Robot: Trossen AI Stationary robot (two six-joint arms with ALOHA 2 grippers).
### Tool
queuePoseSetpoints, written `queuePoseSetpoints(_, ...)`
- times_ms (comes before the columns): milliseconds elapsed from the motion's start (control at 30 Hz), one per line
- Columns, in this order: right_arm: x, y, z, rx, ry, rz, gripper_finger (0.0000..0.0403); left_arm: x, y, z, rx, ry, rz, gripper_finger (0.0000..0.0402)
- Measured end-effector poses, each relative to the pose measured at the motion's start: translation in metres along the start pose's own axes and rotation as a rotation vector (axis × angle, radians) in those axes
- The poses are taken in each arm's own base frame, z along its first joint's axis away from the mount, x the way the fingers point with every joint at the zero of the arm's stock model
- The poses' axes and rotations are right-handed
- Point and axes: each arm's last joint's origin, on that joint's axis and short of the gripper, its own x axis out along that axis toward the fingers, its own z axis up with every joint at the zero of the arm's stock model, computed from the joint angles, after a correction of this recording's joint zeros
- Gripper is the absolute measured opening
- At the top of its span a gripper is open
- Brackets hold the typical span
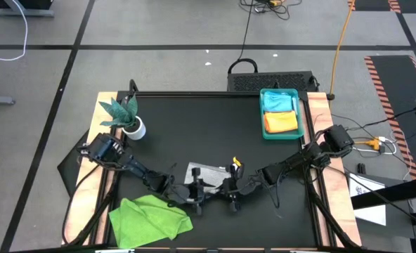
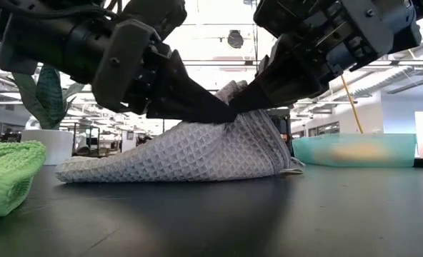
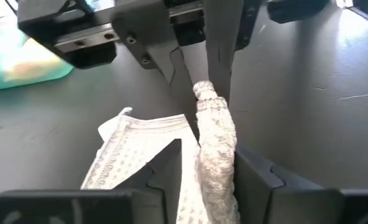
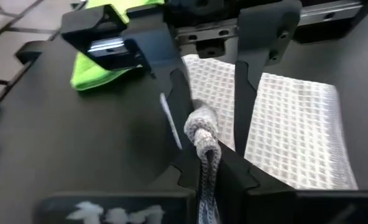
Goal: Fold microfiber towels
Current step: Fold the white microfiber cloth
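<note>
Now we are working both grippers on the white towel (image 1: 206, 173) at the table's (image 1: 215, 130) near-middle. Our right gripper (image 4: 204, 163) is pinching a bunched ridge of it, fingers closed tight on the fabric. Our left gripper (image 3: 204, 163) is straddling the same ridge, its fingers standing partly apart on either side; whether they are actually gripping we cannot tell. The two are meeting tip to tip over the raised fold. The green towel (image 1: 150, 221) is lying crumpled at the near left edge. The blue towel (image 1: 279, 102) and orange towel (image 1: 281, 122) are sitting in the tray (image 1: 301, 112) at far right. The plant (image 1: 124, 114) is standing at far left.
</note>
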Motion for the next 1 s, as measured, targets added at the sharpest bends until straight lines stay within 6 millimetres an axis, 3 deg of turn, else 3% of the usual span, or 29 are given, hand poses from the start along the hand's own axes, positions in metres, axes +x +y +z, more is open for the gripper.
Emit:
queuePoseSetpoints(200,-0.006,0.000,0.004,-0.006,0.014,0.031,0.0068,-0.001,-0.003,0.001,-0.001,-0.012,-0.012,0.0089)
queuePoseSetpoints(467,-0.048,-0.002,0.012,-0.166,0.153,-0.005,0.0181,-0.003,-0.007,0.001,0.000,-0.015,-0.018,0.0053)
queuePoseSetpoints(667,-0.057,-0.003,-0.018,-0.281,0.240,-0.030,0.0229,-0.013,-0.020,0.011,0.032,-0.081,-0.070,0.0010)
queuePoseSetpoints(867,-0.061,-0.004,-0.046,-0.372,0.182,-0.063,0.0237,-0.032,-0.026,0.033,0.027,-0.144,-0.104,0.0029)
queuePoseSetpoints(1000,-0.065,-0.006,-0.059,-0.407,0.082,-0.077,0.0238,-0.038,-0.024,0.036,0.043,-0.110,-0.061,0.0031)
